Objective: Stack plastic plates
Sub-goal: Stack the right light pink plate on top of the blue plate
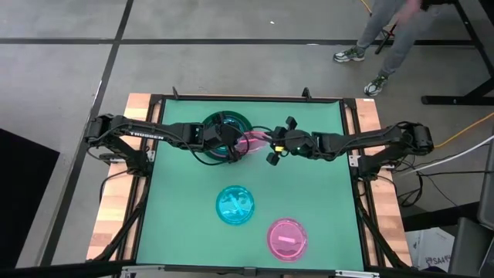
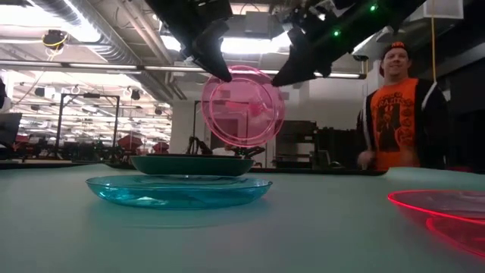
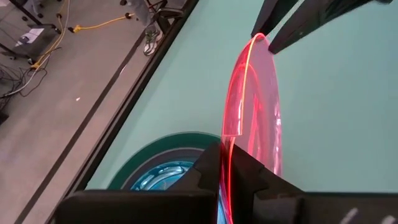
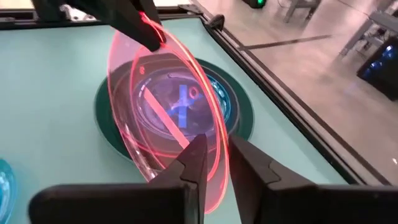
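Observation:
A small translucent pink plate stands on edge in the air, over the right edge of a dark green plate near the table's far side. A translucent cyan plate lies inside the green one. My left gripper is shut on the pink plate's left rim. My right gripper is part open around the opposite rim. Another cyan plate and a pink plate lie flat nearer the table's near edge. My left gripper pinches the pink plate's rim between its two fingers, coming from the table's left and slanting down. The plate is lifted clear and stands about upright. My right gripper has the opposite rim loosely between its two fingers, coming from the table's right. The plate hangs from my left gripper above the green plate.
The green table top has free room on its left and right sides. A person in an orange shirt stands beyond the far right corner. Cables lie on the floor past the table's edge.

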`<move>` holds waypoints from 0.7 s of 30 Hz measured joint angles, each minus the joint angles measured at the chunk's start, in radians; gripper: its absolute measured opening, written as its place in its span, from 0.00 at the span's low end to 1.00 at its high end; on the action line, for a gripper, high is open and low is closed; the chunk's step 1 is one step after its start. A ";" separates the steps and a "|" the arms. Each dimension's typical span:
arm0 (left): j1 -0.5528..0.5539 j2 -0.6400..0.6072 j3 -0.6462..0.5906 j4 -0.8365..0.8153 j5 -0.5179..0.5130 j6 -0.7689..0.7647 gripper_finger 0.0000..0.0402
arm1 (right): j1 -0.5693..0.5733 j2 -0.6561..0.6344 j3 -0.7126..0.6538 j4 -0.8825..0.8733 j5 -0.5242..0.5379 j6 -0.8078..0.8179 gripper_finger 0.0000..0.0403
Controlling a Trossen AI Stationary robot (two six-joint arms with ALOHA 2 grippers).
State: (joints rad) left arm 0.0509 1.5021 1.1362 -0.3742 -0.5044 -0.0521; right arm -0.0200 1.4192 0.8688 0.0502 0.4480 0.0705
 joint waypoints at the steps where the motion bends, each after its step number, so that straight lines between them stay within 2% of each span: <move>1: 0.000 0.000 0.000 0.000 0.000 0.001 0.02 | 0.000 -0.009 0.000 -0.001 -0.007 -0.009 0.14; 8: 0.007 -0.011 0.000 -0.017 0.028 0.001 0.02 | 0.000 -0.114 0.000 -0.041 0.001 -0.117 0.14; 13: 0.066 -0.046 0.000 -0.040 0.198 -0.072 0.02 | 0.000 -0.174 0.000 -0.097 0.031 -0.139 0.14; 16: 0.134 -0.075 0.000 -0.077 0.310 -0.120 0.02 | 0.000 -0.188 0.000 -0.127 0.031 -0.140 0.14; 21: 0.263 -0.091 0.000 -0.163 0.434 -0.125 0.02 | 0.000 -0.188 0.000 -0.176 0.009 -0.141 0.14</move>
State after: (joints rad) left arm 0.3144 1.4107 1.1358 -0.5375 -0.0707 -0.1775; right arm -0.0200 1.2308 0.8684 -0.1254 0.4567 -0.0700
